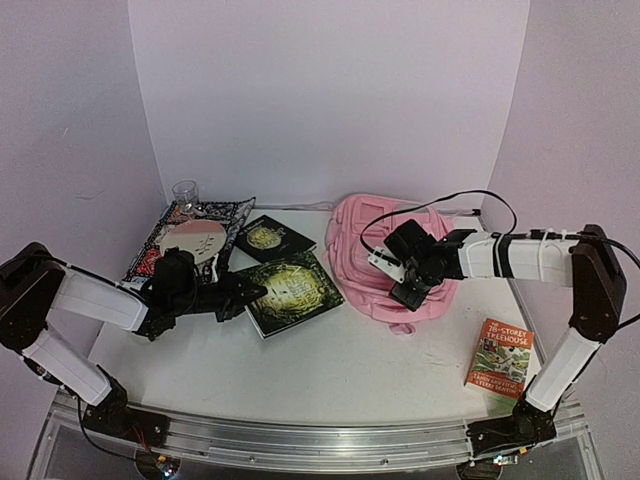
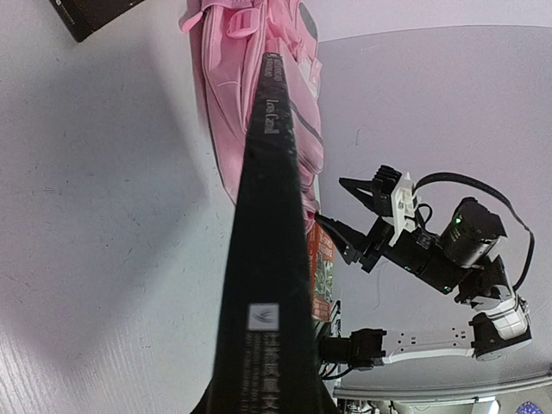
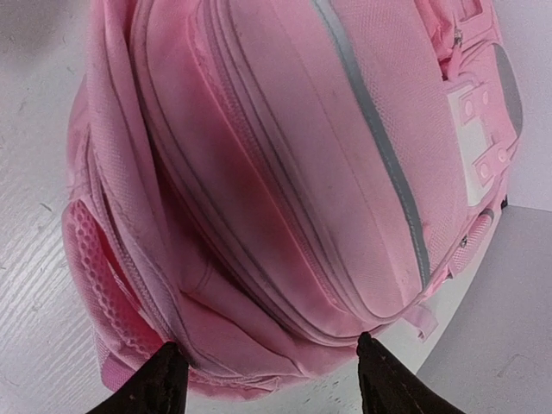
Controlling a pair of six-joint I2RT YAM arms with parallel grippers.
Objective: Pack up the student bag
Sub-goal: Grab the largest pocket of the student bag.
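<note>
One right end effector (image 1: 398, 278) gapes over student bag (image 1: 355, 250); left end effector (image 1: 255, 292) grips book (image 1: 295, 285).

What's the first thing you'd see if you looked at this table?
The big pink student bag lies at the back right of the table, with the right end effector open over its end. Next comes the left end effector, pinching the edge of a dark book with a gold circle, in the middle of the table.

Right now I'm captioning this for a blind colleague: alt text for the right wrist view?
A pale-pink student bag fills the frame, lying on a white table. The right hand is open, its dark fingertips apart over the bag's end.
</note>
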